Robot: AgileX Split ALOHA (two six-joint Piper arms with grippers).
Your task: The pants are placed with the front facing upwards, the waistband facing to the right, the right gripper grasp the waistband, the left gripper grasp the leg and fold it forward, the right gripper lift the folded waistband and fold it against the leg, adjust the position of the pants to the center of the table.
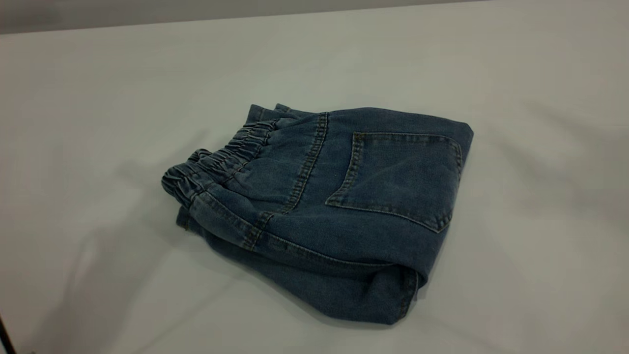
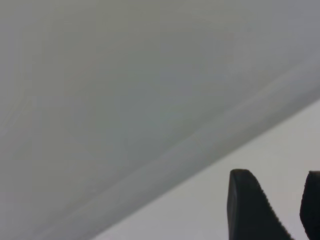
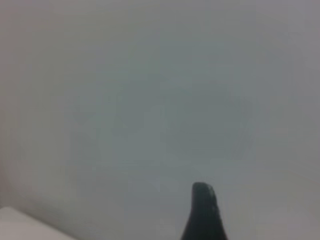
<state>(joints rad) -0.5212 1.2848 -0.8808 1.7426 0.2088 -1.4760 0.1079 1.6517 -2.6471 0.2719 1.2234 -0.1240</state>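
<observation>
**Folded pants lie alone on the bench**

Nearest the exterior camera is bare bench [image 1: 98, 295], a plain pale surface that fills almost the whole view; a darker strip of room shows only past its far edge. Soft shadows cross it at the near left.

The pants [image 1: 324, 206] lie folded into a compact bundle a little right of the middle, back side up, with the square back pocket [image 1: 398, 179] on top. The long axis runs from the near right to the far left. The waistband [image 1: 216, 162] faces left; the fold edge is at the right. Open bench surrounds the bundle on every side, widest to the left and beyond.

The left hand [image 2: 289, 210] is spread, two dark fingertips apart over bare bench, holding nothing. Of the right hand [image 3: 204, 212] only one fingertip shows; I cannot tell its state.
</observation>
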